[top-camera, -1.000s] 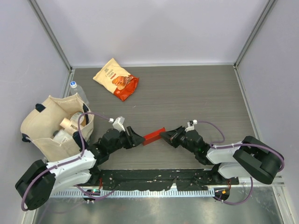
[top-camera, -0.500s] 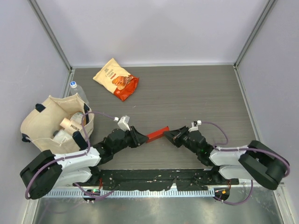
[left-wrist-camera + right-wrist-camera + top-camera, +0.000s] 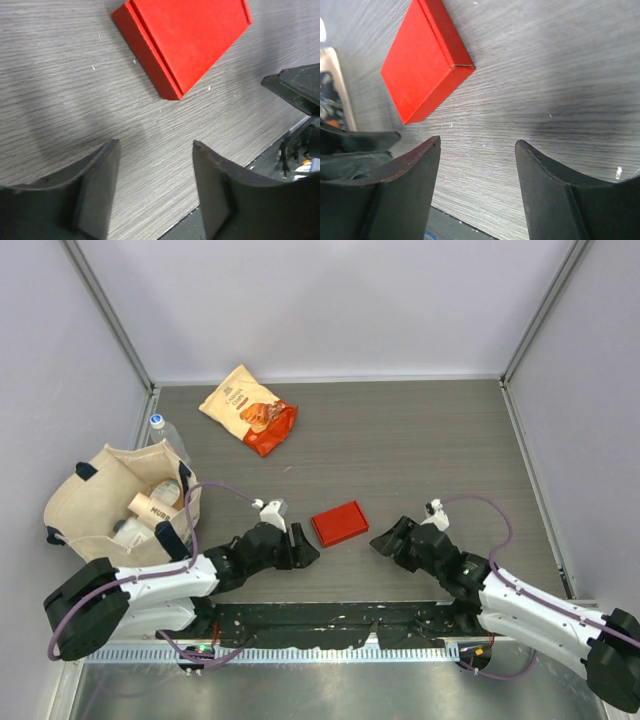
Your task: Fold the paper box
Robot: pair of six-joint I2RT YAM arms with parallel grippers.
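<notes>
The paper box (image 3: 338,523), small, bright red and closed into a flat box shape, lies by itself on the grey wood-grain table (image 3: 440,450), between the two arms. Seen from the left wrist, the paper box (image 3: 182,40) is above the jaws; from the right wrist, the paper box (image 3: 424,62) sits at the upper left. My left gripper (image 3: 305,552) is just left of and below it, open and holding nothing. My right gripper (image 3: 382,542) is to its right, open and holding nothing. Only bare table shows between the left gripper's (image 3: 156,144) jaws and the right gripper's (image 3: 477,141).
An orange-and-cream snack bag (image 3: 249,408) lies at the back left. A cream cloth bag (image 3: 118,510) with bottles in it stands at the left, a clear bottle (image 3: 162,432) behind it. A black rail (image 3: 330,625) runs along the near table edge.
Both grippers held the red box up by its ends; they have opened and drawn back toward their bases. The box now lies flat on the table.
</notes>
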